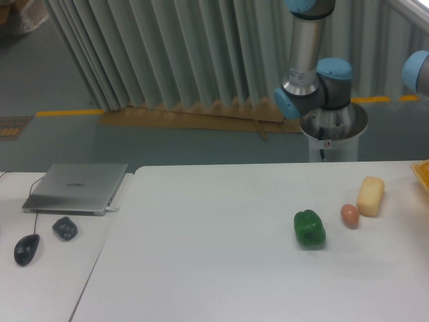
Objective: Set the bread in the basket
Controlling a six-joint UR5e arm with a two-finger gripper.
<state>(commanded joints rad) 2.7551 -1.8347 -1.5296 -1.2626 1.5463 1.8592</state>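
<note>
The bread (371, 196), a pale yellow-cream oblong block, lies on the white table (214, 255) near its right side. Just right of it, at the frame's right edge, only a yellow-orange rim corner of the basket (423, 173) shows. Behind the table stands the arm's base and blue-jointed lower links (315, 87). The arm runs out of the top of the frame, so the gripper is out of view.
A small brownish-orange egg (350, 215) sits just left of the bread, and a green bell pepper (309, 228) lies further left. On the adjoining left table are a closed laptop (77, 188), a mouse (27, 249) and a dark small object (65, 228).
</note>
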